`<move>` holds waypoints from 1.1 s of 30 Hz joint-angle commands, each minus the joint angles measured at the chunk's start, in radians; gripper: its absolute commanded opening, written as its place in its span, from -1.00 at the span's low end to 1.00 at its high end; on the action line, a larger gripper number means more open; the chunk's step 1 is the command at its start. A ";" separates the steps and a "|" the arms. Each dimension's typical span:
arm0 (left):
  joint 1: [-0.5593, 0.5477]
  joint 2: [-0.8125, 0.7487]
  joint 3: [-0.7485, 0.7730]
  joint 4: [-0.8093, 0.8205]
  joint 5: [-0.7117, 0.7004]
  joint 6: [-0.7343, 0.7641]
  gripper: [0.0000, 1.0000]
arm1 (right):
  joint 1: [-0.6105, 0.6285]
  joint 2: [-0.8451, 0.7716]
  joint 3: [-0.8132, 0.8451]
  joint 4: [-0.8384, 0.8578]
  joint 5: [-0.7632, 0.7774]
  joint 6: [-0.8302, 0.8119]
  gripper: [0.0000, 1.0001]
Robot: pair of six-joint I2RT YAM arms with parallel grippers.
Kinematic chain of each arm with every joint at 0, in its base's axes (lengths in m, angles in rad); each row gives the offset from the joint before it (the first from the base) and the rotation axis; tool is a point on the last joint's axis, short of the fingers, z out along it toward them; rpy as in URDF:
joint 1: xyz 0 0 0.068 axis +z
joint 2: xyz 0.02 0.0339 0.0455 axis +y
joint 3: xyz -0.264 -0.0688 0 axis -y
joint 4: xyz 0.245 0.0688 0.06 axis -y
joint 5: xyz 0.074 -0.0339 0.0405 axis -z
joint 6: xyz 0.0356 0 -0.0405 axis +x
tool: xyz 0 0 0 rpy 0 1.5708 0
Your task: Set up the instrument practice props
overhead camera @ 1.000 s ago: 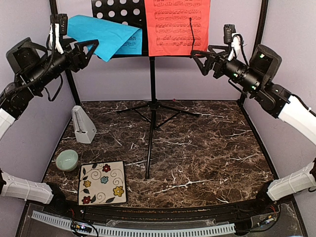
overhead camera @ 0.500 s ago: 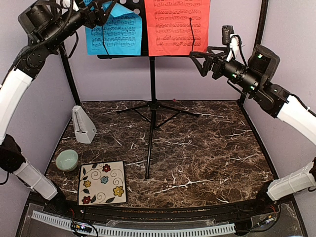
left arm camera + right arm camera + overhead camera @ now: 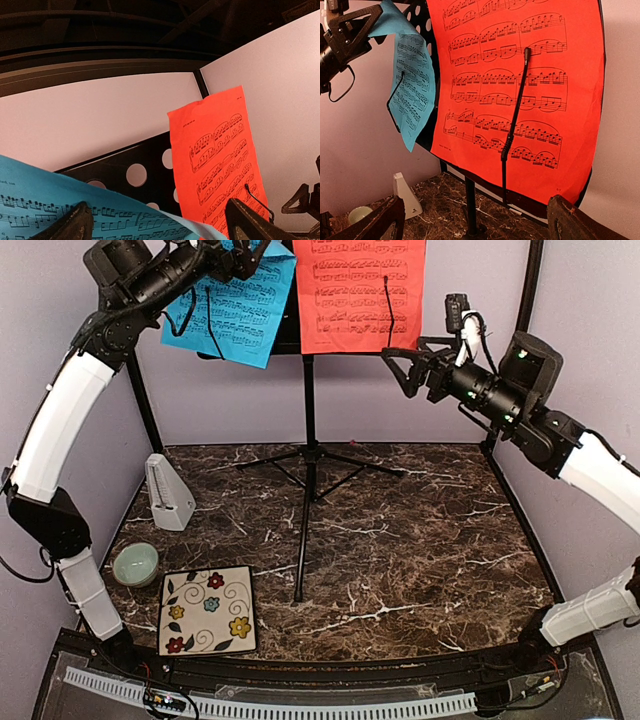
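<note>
The black perforated music stand (image 3: 308, 440) stands on tripod legs mid-table. The red sheet (image 3: 358, 295) lies flat on its desk under a wire retainer (image 3: 512, 125). The blue sheet (image 3: 235, 305) hangs tilted on the left half of the desk, also under a wire. My left gripper (image 3: 228, 255) is up at the stand's top edge, its jaws wide open, with the blue sheet's upper edge (image 3: 60, 200) between the fingers (image 3: 245, 222). My right gripper (image 3: 405, 365) is open and empty, facing the red sheet (image 3: 520, 90) from the right. The whitish metronome (image 3: 168, 492) stands at the left.
A pale green bowl (image 3: 135, 563) and a floral tile (image 3: 208, 610) lie at the near left. Purple walls and black frame posts (image 3: 145, 410) enclose the table. The tripod legs (image 3: 300, 540) spread across the middle.
My left arm rose from the stand's left to its top, unfolding the curled-over blue sheet on the desk, where it now hangs tilted. The right arm barely moved.
</note>
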 commanded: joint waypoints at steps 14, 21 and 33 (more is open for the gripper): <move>0.060 0.082 0.103 0.162 0.080 -0.020 0.98 | 0.006 0.027 0.055 0.007 -0.017 0.002 1.00; 0.119 0.114 0.132 0.183 0.085 -0.071 0.97 | 0.006 0.035 0.072 0.002 -0.021 0.011 1.00; 0.122 0.128 0.127 0.226 0.023 -0.007 0.98 | 0.006 0.037 0.077 -0.001 -0.028 0.027 1.00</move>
